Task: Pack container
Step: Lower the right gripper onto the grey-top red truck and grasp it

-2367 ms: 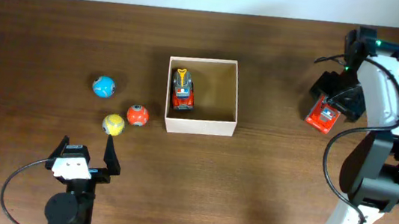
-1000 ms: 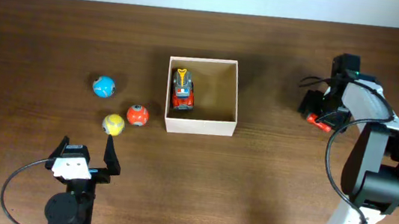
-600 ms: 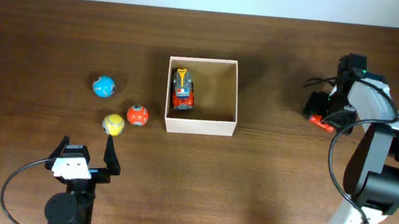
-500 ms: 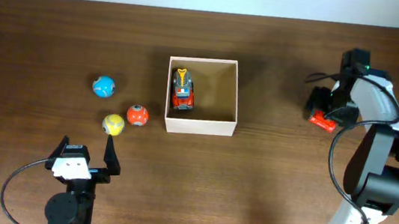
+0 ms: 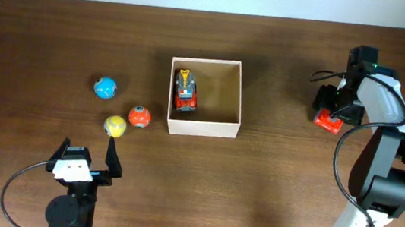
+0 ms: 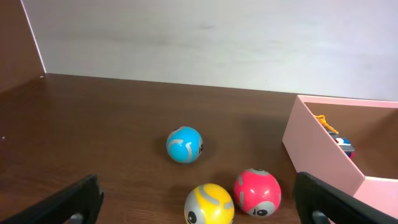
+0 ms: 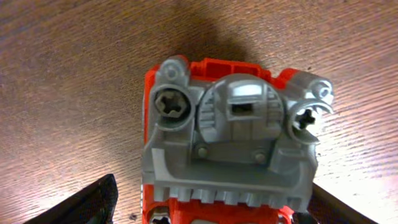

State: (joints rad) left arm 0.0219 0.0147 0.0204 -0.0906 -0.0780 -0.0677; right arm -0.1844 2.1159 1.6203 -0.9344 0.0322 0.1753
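The container [image 5: 202, 126] is a square cream-white box at the table's middle, with a red and yellow toy car [image 5: 185, 90] along its left wall. It also shows in the left wrist view [image 6: 317, 155]. A second red toy car [image 5: 328, 122] lies on the table at the right. My right gripper [image 5: 335, 107] hangs over it. In the right wrist view the car's grey and red body [image 7: 230, 137] fills the space between the right gripper's [image 7: 211, 208] fingers, with a gap at the left finger. My left gripper [image 5: 84, 163] is open and empty.
Three balls lie left of the container: blue [image 5: 104, 87], yellow [image 5: 115, 126] and red-orange [image 5: 139, 116]. In the left wrist view the blue ball [image 6: 184, 144], yellow ball [image 6: 209, 204] and red ball [image 6: 257, 191] lie ahead of the fingers.
My right gripper has come down over the red car. The left arm has not moved.
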